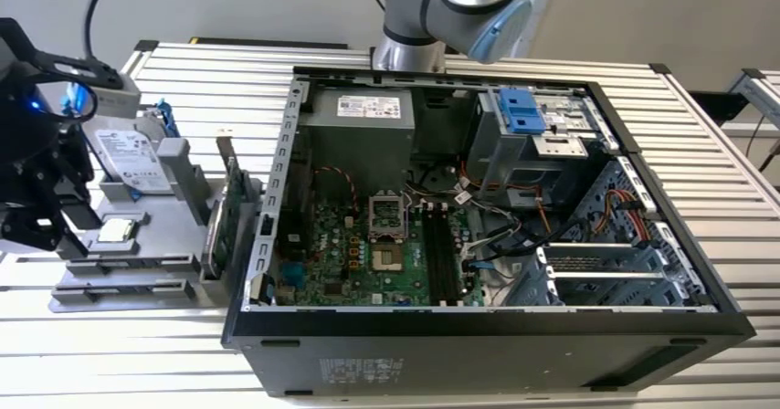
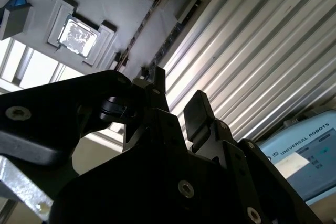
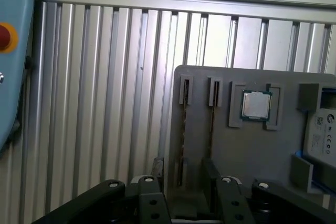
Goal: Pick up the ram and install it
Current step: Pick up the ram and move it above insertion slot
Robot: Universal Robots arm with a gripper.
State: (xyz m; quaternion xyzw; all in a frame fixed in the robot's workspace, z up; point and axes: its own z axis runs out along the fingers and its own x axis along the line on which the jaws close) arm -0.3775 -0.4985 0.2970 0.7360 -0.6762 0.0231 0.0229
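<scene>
Closest, black two-finger gripper [image 3: 184,167]: fingers spread, nothing between, over flat grey plastic holder tray [image 3: 252,150]. Long thin ram stick [image 3: 183,129] edge-on in tray slot, near fingertips. Beyond: square silver processor chip [image 3: 255,104], ribbed aluminium table [image 3: 105,77].

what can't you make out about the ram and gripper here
- the ram: in the first wrist view, seen edge-on in a slot of the gray holder; slot walls hide the chips.
- gripper: its body is cut off by the frame edge; it is not touching the ram.
- memory sockets, exterior view: too small to judge.
</scene>
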